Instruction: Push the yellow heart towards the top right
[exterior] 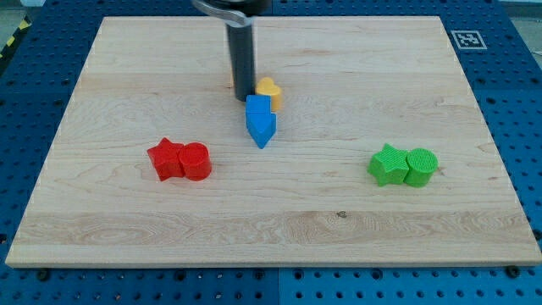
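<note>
Nearest the view's bottom there's just bare tabletop, then the red pair: a red star touching a red cylinder on the left. Over on the right, a green star sits touching a green cylinder.

Middle of the board is a blue cube touching a blue triangle in front of it, pointing down the view. Right behind them, touching or as good as, is the yellow heart. My tip sits just to the heart's left, pressed up against it or nearly, and right above the cube's top edge. There's a sliver of another yellow block peeking out behind the rod on its left; shape is hidden.

No hand on this rig, it's just a rod, so nothing spread or pinching.

The heart looks like a small, light, stiff plastic piece, so my guess is it slides easily and spins if hit off-centre. I'd contact it low on its lower-left side and shove through the middle, toward the top right. The cube is crowding that spot, so it might get dragged along.
</note>
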You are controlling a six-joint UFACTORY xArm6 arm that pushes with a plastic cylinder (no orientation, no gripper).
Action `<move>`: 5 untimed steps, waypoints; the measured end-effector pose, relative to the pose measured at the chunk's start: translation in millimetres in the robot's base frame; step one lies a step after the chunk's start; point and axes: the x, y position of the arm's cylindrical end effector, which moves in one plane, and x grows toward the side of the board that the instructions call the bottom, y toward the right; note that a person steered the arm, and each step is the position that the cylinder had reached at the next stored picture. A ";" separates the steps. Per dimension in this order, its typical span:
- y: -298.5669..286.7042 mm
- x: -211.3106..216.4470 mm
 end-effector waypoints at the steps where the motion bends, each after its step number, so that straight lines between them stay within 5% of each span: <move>1: 28.8 36.8; 3: 61.2 27.5; 5: -14.9 41.8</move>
